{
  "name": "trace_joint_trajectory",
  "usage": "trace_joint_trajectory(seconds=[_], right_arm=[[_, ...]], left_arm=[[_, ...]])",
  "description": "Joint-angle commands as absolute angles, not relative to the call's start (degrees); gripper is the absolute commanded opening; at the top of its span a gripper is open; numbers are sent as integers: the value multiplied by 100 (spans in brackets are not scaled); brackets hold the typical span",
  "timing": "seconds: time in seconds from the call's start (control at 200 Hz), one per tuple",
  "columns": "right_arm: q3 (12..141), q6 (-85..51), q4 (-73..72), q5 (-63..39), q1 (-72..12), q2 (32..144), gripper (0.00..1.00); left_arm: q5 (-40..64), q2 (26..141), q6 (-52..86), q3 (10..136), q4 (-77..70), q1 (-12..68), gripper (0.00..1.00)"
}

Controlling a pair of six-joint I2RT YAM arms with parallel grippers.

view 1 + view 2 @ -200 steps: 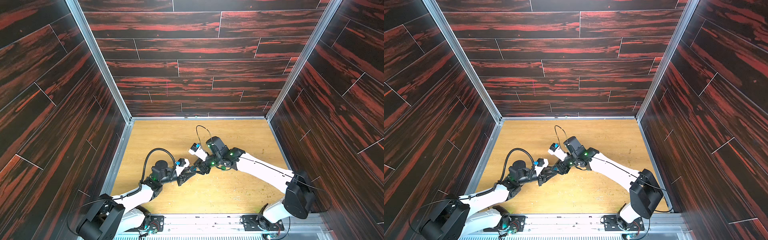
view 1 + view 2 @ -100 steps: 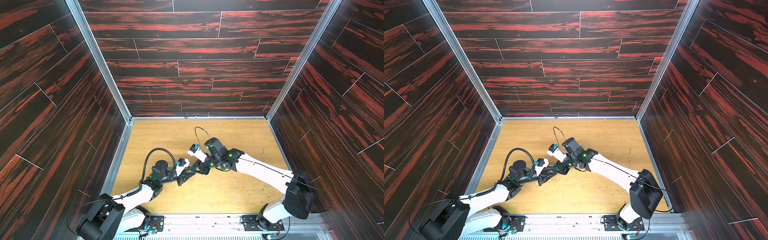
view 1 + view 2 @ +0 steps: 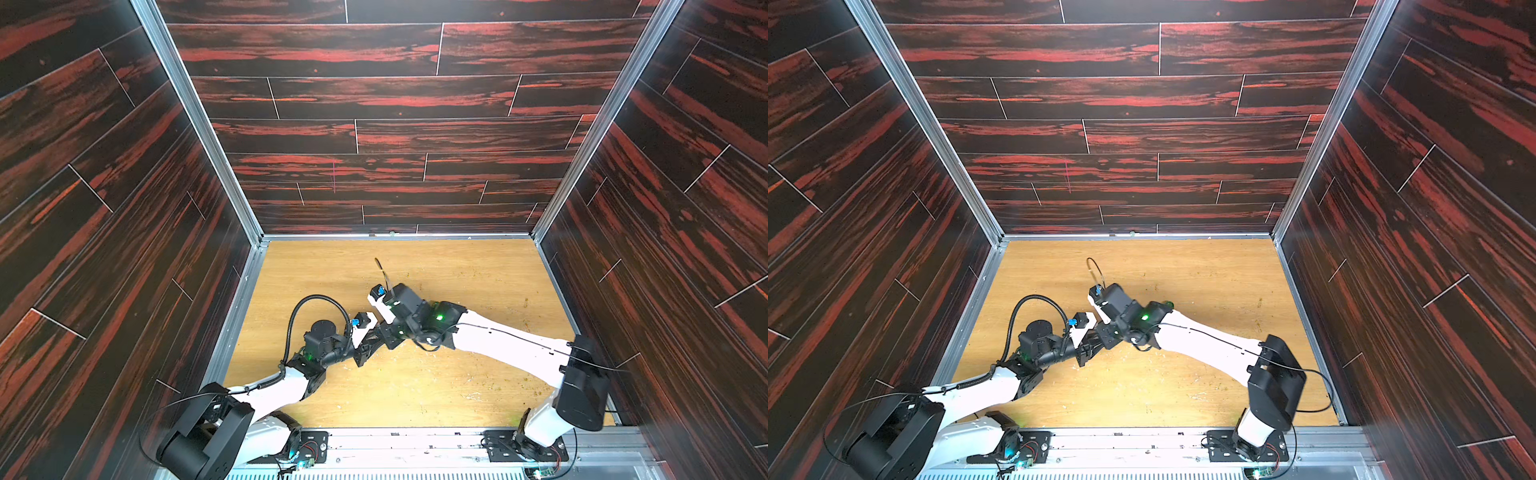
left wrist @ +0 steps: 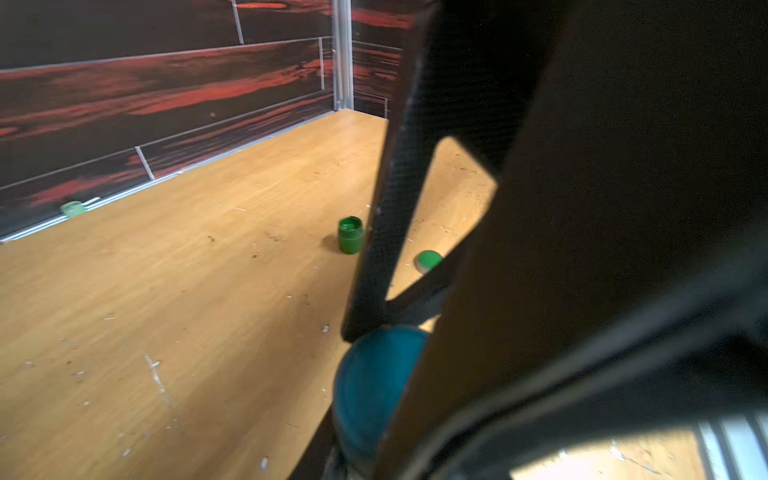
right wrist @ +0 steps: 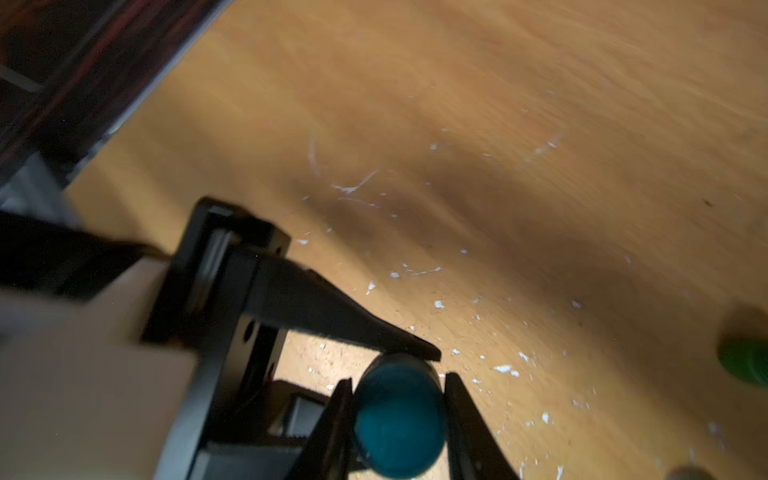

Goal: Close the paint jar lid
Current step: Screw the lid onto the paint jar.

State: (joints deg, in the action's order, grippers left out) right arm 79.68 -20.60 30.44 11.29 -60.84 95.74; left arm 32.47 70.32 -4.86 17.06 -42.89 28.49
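Observation:
The teal paint jar point(image 4: 374, 390) is held low over the table where the two arms meet. My left gripper point(image 3: 365, 353) is shut on it. In the right wrist view one left finger point(image 5: 353, 320) lies against the jar's edge. My right gripper point(image 5: 399, 380) is shut on the round teal lid point(image 5: 399, 419), with one jaw on each side. In both top views the jar and lid are hidden between the left gripper point(image 3: 1086, 353) and the right gripper point(image 3: 1102, 338). The right gripper's dark body point(image 4: 582, 208) blocks much of the left wrist view.
An open green paint jar point(image 4: 350, 235) stands on the wooden table point(image 3: 457, 386), with a green lid point(image 4: 429, 260) lying beside it. A pale green thing point(image 4: 72, 208) lies at the foot of a wall. Dark panelled walls close in three sides.
My right gripper has closed from partly open onto the teal lid. My left arm has hardly moved, but my right arm has shifted left and its gripper has turned.

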Motion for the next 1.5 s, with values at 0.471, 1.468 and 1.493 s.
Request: trace_joint_trajectory(seconds=[0.471, 1.468, 1.493], right_arm=[[8840, -5402, 3297, 2161, -6747, 10461, 0], [6982, -2014, 1891, 1491, -5859, 7837, 92], [6848, -1781, 1766, 1225, -5814, 7762, 92]], left_arm=[[2324, 7462, -247, 1881, -5449, 2874, 0], [3278, 7023, -436, 1639, -4931, 2863, 0], [3380, 7014, -431, 1642, -4941, 2858, 0]])
